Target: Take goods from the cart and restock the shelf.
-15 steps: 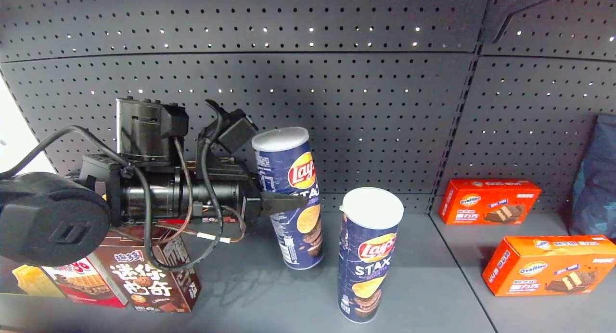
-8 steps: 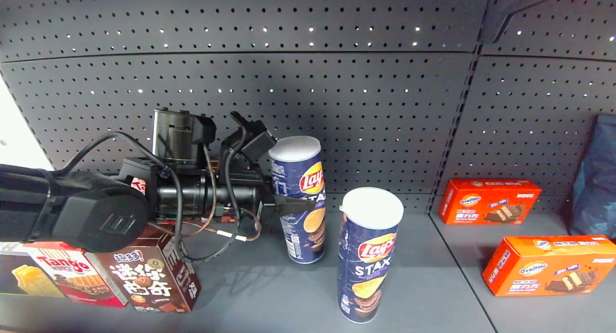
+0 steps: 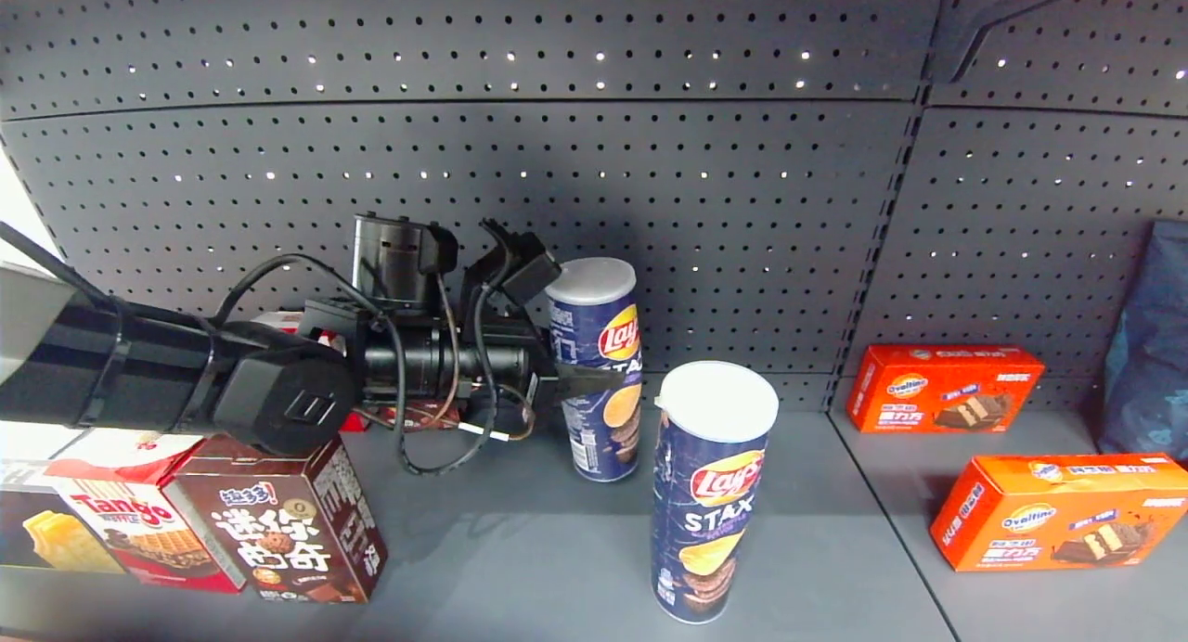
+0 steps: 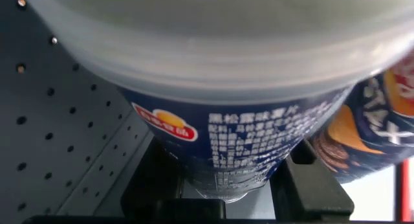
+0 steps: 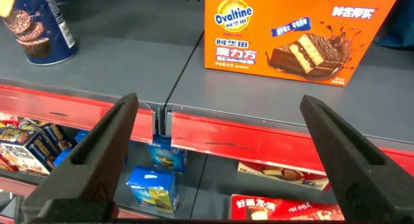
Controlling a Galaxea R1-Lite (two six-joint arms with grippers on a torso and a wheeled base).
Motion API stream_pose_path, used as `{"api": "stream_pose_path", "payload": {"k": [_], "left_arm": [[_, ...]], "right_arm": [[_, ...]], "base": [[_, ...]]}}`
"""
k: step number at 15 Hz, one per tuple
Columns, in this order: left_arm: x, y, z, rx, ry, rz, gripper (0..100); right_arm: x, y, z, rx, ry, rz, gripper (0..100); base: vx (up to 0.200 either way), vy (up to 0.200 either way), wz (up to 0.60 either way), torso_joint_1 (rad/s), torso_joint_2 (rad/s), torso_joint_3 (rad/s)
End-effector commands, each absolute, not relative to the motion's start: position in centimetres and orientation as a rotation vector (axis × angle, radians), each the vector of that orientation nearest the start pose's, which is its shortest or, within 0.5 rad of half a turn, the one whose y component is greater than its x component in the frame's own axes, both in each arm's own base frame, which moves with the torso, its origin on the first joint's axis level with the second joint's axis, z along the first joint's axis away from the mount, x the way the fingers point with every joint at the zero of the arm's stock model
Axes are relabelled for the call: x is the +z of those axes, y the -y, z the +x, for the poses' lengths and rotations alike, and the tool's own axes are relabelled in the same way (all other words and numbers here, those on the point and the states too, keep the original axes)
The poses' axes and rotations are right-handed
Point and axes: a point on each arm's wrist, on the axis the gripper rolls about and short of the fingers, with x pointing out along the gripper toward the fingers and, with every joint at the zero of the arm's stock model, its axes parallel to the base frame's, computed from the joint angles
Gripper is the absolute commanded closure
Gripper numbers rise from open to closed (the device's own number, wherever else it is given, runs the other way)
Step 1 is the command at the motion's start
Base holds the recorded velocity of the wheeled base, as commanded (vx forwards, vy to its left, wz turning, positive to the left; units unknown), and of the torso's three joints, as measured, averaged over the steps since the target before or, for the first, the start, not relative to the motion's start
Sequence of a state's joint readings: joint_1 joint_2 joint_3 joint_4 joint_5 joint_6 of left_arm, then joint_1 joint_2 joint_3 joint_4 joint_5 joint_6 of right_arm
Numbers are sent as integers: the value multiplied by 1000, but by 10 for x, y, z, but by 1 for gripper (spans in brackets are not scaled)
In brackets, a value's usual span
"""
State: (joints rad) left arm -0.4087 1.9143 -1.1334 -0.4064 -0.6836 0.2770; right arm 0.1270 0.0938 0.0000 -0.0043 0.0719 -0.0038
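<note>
While the left gripper is clamping the held chip can around its middle, with one finger on each side of the blue tube, that can is sitting nearly upright just behind and to the left of the front chip can, near it but not touching it. Its white lid is pointing up, and its base is hanging low over the shelf deck; whether it is resting there I cannot tell. The front chip can is standing upright on the deck by itself, with its lid on.

Left of the front chip can, at the shelf's front edge, a brown cookie box and a red wafer box are standing side by side under the left arm. Right of the front chip can, two orange boxes are standing on their long edges, one far back and one nearer the front.

The right gripper is hovering with its fingers spread wide and holding nothing, facing the red price rail well to the right of the front chip can, before the nearer orange box.
</note>
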Motion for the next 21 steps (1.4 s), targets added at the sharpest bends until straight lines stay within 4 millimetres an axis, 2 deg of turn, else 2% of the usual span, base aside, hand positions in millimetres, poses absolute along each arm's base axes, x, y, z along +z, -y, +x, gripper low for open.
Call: {"api": "stream_pose_path", "payload": {"k": [1, 12, 21], "left_arm": [[173, 162, 336, -1128, -246, 191, 100], [167, 165, 338, -1138, -257, 190, 100], [145, 178, 347, -1160, -279, 189, 100]], "right_arm": [[78, 0, -16, 199, -92, -7, 0], [78, 0, -16, 199, -92, -7, 0], [78, 0, -16, 199, -92, -7, 0]], "base": [[0, 0, 0, 0, 0, 0], [0, 0, 0, 0, 0, 0], [0, 0, 0, 0, 0, 0]]}}
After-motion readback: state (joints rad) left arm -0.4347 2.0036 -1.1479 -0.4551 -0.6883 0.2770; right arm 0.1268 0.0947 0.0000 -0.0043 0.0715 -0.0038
